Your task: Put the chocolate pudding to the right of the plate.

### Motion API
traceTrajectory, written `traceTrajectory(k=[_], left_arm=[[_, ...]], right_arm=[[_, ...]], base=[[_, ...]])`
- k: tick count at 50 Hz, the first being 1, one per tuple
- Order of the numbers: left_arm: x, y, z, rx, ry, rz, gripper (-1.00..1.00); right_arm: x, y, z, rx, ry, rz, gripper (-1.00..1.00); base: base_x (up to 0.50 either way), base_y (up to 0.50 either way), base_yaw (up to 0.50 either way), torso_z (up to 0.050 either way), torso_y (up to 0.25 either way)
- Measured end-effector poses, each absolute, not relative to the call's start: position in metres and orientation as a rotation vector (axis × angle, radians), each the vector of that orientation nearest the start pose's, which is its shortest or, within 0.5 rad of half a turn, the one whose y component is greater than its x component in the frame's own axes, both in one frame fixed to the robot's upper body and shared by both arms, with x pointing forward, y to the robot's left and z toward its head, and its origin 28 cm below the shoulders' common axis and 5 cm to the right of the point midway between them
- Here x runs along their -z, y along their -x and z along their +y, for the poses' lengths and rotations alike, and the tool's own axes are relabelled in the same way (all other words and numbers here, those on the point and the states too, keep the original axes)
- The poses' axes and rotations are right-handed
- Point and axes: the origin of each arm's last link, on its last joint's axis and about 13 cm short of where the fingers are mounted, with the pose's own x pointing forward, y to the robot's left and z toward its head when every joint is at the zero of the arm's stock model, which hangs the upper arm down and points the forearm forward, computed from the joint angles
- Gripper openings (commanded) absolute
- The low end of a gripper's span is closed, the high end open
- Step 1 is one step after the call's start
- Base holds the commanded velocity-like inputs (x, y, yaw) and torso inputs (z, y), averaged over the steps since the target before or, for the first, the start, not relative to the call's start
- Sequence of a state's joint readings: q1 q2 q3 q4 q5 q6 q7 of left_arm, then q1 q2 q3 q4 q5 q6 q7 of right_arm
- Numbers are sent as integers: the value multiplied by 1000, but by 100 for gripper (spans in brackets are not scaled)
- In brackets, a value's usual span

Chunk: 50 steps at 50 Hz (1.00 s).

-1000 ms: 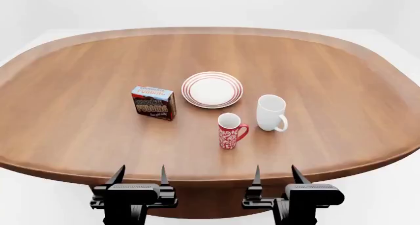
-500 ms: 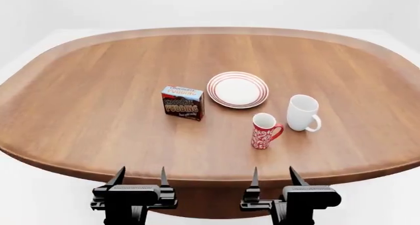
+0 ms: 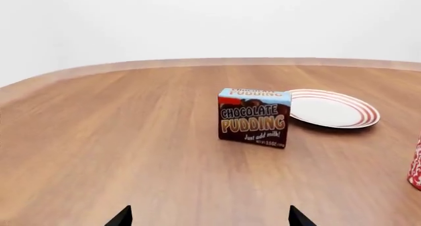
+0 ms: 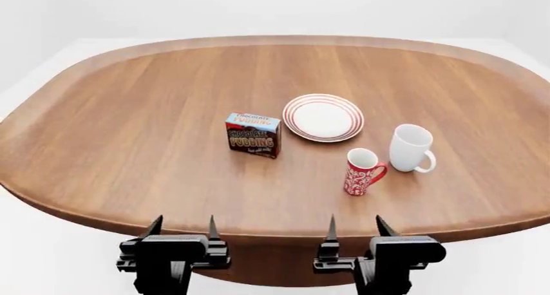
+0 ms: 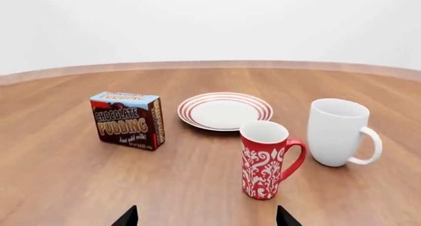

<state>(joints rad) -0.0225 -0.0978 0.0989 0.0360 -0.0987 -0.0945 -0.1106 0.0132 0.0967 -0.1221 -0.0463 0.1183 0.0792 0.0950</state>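
Note:
The chocolate pudding carton (image 4: 254, 134) stands upright on the wooden table (image 4: 129, 127), just left of the white red-ringed plate (image 4: 323, 117). It also shows in the left wrist view (image 3: 255, 117) beside the plate (image 3: 332, 108), and in the right wrist view (image 5: 128, 120) next to the plate (image 5: 225, 110). My left gripper (image 4: 183, 228) and right gripper (image 4: 355, 227) are both open and empty. They hover at the table's near edge, well short of the carton. Only the fingertips (image 3: 122, 217) show in the left wrist view, as do the fingertips (image 5: 128, 217) in the right wrist view.
A red patterned mug (image 4: 362, 171) stands in front of the plate and a plain white mug (image 4: 411, 148) to its right; both also show in the right wrist view, red (image 5: 266, 159) and white (image 5: 339, 132). The table's curved front edge (image 4: 275, 227) lies just beyond my grippers.
The head view has shifted left, so the carton, plate and mugs appear further right in it. Both grippers stay open at the same place in the view.

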Motion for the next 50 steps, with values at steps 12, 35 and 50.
traceTrajectory(k=[12,35,50], left_arm=[[-90,-241,215,-17,-4,19,100],[-128,-250,219,-4,-16,0,100],[-130,-251,220,-3,-23,-3,100]], right_arm=[[-93,-233,-102,-60,-13,23,100],[-139,-233,-108,-106,10,-27,100],[-138,-233,-108,-113,12,-25,100]], base=[[0,0,0,0,0],[404,0,0,0,0],[500,0,0,0,0]])
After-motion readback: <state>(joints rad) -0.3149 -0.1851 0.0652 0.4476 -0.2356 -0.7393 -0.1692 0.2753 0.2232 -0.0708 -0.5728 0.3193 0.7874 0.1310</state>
